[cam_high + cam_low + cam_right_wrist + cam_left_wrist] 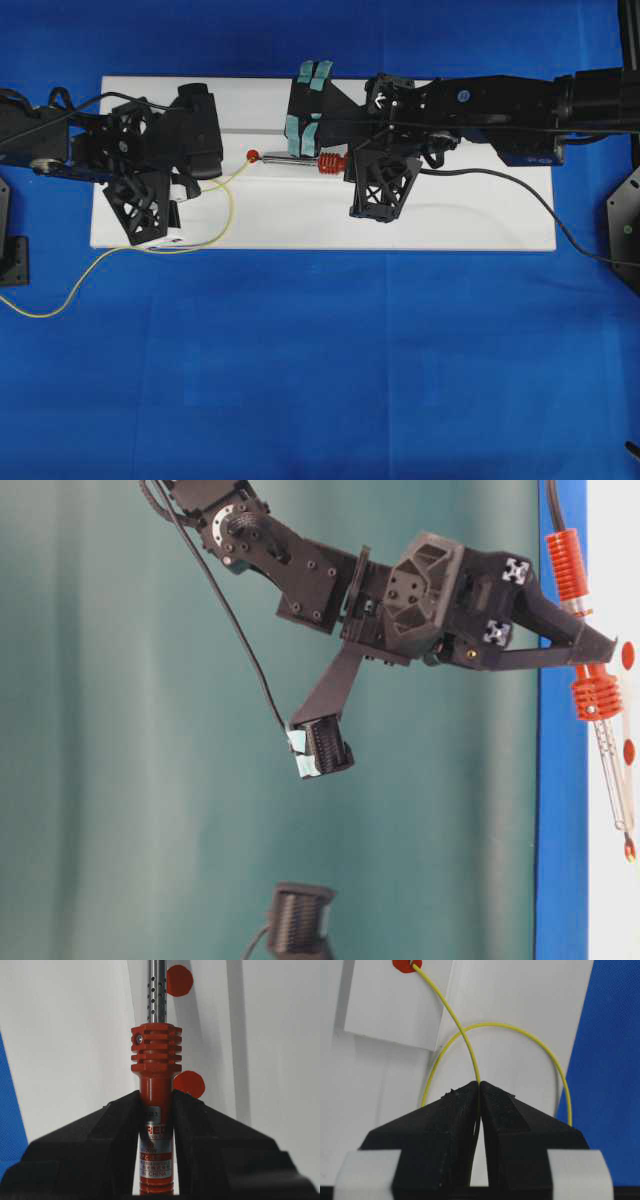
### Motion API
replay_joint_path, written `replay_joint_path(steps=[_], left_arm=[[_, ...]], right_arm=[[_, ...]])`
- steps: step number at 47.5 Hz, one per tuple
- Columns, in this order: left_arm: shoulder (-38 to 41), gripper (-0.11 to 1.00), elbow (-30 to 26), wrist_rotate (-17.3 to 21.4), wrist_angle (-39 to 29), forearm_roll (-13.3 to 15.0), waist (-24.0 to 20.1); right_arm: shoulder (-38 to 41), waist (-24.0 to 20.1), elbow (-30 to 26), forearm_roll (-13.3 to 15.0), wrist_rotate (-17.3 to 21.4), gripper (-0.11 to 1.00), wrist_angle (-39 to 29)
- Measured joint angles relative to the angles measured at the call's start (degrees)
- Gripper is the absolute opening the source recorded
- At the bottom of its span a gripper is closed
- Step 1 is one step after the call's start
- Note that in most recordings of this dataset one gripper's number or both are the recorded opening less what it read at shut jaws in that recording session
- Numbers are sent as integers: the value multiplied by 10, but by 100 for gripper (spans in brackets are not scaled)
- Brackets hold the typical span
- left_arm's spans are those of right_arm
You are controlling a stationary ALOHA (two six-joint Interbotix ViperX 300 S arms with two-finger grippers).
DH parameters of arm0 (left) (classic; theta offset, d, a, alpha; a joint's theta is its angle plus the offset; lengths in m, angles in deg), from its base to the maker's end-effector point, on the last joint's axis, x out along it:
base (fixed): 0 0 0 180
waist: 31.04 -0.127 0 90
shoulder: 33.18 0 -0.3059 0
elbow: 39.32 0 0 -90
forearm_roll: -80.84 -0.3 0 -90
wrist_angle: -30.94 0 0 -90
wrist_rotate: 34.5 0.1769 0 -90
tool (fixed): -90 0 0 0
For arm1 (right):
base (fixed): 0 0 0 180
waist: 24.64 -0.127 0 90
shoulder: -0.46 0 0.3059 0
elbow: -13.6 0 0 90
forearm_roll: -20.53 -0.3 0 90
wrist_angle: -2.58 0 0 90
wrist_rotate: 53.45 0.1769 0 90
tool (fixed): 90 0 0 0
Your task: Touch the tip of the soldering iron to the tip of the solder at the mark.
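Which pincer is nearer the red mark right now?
Left. The left pincer holds the solder just short of the red mark; the right pincer grips the iron's handle, farther back.

Black lattice-braced arms (380, 185), black cables (500, 185), teal-taped pads (305, 135), white-taped tool (480, 1105)

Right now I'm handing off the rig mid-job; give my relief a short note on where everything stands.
Left gripper: shut on the solder, whose tip lies at the red mark on the white board.
Right gripper: shut on the soldering iron, handle clamped, shaft pointing toward the mark.
Done: both tools grasped, solder tip placed.
Left: overhead, the iron's tip looks at or just short of the mark; contact cannot be confirmed. Verify or ease it in.
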Motion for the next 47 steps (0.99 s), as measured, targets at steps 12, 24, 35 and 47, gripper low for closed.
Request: replay_joint_path(steps=[12,24,35,47], left_arm=[[-85,2,16,0,-38,0,0],[-149,2,39,-5,-42,0,0],[-144,2,39,-5,-43,-1,0],[-142,2,39,-6,-43,0,-1]], right_arm=[[0,0,0,0,-1,6,1],[0,0,0,0,-1,6,1],[-34,0,25,19,5,6,-2],[-134,0,105,24,8,6,-3]])
